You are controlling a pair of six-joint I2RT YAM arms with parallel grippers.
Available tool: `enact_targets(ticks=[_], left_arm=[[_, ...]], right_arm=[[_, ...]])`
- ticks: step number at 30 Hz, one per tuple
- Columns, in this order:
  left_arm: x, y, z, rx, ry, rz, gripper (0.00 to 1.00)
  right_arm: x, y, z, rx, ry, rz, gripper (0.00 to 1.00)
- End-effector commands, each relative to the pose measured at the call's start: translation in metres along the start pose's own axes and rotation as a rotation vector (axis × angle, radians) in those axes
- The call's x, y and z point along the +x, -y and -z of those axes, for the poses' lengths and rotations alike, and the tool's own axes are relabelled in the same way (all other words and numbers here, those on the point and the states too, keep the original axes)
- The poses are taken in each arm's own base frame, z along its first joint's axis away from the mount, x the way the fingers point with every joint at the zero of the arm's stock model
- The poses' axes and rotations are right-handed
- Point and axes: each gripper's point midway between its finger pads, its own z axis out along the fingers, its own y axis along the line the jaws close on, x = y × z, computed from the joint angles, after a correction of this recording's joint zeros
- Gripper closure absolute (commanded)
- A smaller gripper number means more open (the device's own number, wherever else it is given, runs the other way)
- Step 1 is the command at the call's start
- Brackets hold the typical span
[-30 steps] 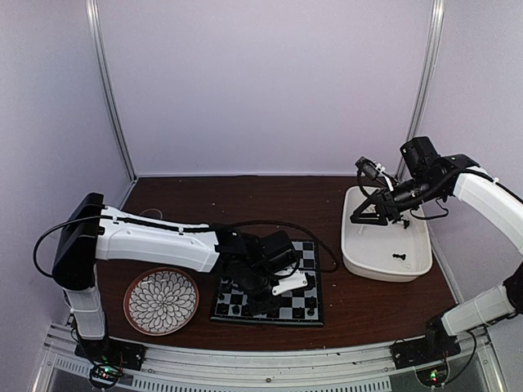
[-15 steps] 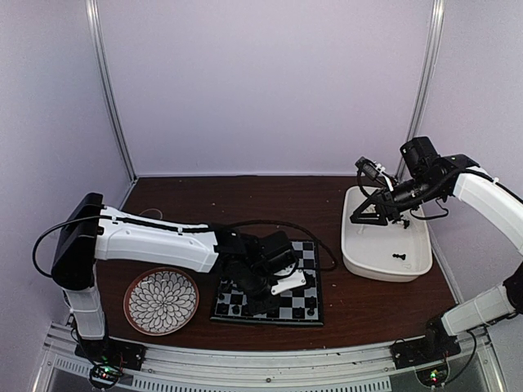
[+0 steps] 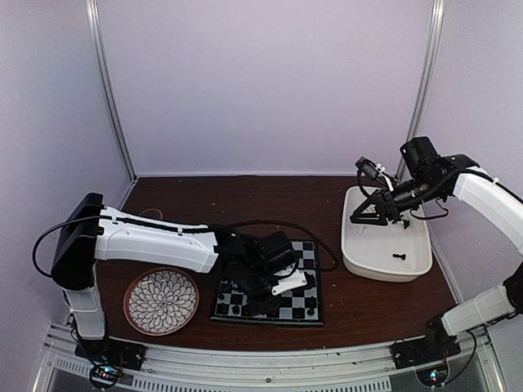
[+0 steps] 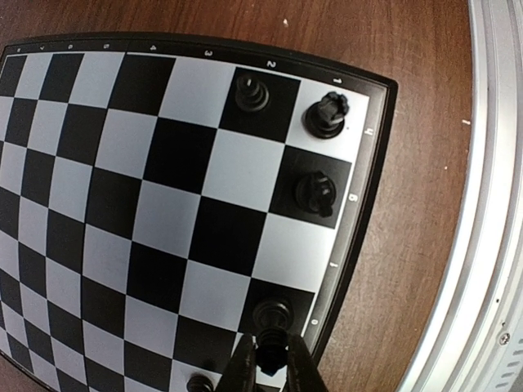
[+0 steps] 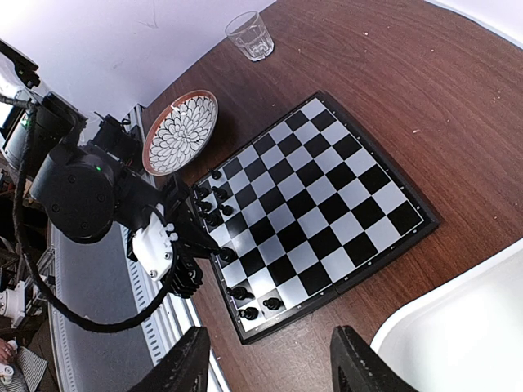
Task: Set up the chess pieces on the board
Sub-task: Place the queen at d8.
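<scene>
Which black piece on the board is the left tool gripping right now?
The black piece pinched in the left tool, at the bottom of the left wrist view; the other pieces stand free.

Top view, middle of the board (image 3: 309, 287) hidden under the left arm (image 3: 155, 238), black pieces (image 3: 400, 256) in the white tub (image 3: 364, 265) at right too small to identify, left wrist view, left gripper (image 4: 270, 353) cut by the bottom edge, its fingers (image 4: 237, 371) around the top of the pinched chess piece (image 4: 270, 341)
</scene>
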Motion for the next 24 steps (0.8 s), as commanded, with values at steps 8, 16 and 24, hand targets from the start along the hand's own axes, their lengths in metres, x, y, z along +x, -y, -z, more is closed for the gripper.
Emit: enact_targets(ticks=[8,16,24], left_arm=[[-0.0101,0.0034,0.0117,0.013,0.058,0.001,0.97],[-0.009,0.0009,0.0131,-0.001,0.05,0.003,0.82],[-0.0087,0.0012,0.0118,0.001,0.046,0.003,0.79]], right_arm=[[-0.0018,-0.0048,0.0048,0.002,0.022,0.026,0.46],[-0.0036,-0.0045,0.0056,0.005,0.026,0.028,0.46],[-0.0051,-0.0041,0.0056,0.005,0.026,0.028,0.46]])
